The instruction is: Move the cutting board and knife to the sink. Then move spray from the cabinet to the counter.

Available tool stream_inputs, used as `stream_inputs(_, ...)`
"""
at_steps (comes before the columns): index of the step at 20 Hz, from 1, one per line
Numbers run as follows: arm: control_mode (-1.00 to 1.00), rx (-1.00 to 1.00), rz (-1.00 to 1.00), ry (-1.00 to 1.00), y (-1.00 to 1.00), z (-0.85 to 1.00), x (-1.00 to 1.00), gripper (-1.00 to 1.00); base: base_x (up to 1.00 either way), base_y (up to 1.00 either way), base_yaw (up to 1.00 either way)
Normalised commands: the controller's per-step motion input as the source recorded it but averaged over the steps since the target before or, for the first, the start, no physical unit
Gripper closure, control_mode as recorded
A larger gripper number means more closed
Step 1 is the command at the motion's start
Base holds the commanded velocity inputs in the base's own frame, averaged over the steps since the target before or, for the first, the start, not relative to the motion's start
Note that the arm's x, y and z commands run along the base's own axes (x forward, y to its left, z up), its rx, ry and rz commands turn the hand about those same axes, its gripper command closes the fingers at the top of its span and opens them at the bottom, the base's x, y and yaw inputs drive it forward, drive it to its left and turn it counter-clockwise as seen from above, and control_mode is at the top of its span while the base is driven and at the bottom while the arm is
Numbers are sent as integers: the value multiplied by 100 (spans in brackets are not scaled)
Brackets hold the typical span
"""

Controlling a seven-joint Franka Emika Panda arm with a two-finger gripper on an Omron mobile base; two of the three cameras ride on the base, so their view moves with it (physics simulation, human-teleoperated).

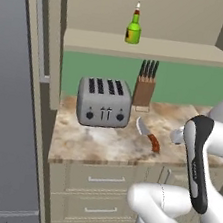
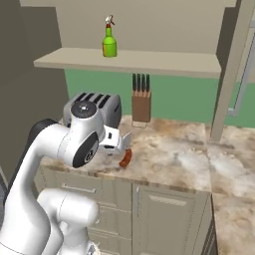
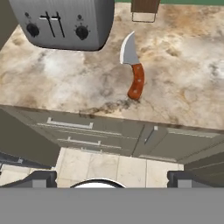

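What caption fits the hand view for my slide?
Open gripper hangs off the counter edge, facing the knife lying beside the toaster.

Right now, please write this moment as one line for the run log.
gripper: open, holds nothing | knife: lying on counter, beside toaster | spray: upright on cabinet shelf

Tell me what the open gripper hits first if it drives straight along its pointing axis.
Likely the beige-and-brown marbled counter's front edge, just short of the reddish-brown-handled knife; depth is unclear. The gripper is open, holding nothing.
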Motion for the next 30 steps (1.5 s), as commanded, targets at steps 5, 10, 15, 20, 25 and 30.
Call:
stream_inputs(5, 100, 0, 0, 0, 0, 0, 0, -100, 53, -16, 0)
stream_inputs(10, 100, 0, 0, 0, 0, 0, 0, -100, 41, -11, 0)
stream_inputs(15, 100, 0, 0, 0, 0, 0, 0, -100, 24, -6, 0)
stream_inputs(20, 100, 0, 0, 0, 0, 0, 0, -100, 17, -9, 0)
stream_inputs(25, 100, 0, 0, 0, 0, 0, 0, -100, 39, -1, 0)
stream_inputs(30, 100, 0, 0, 0, 0, 0, 0, -100, 15, 0, 0)
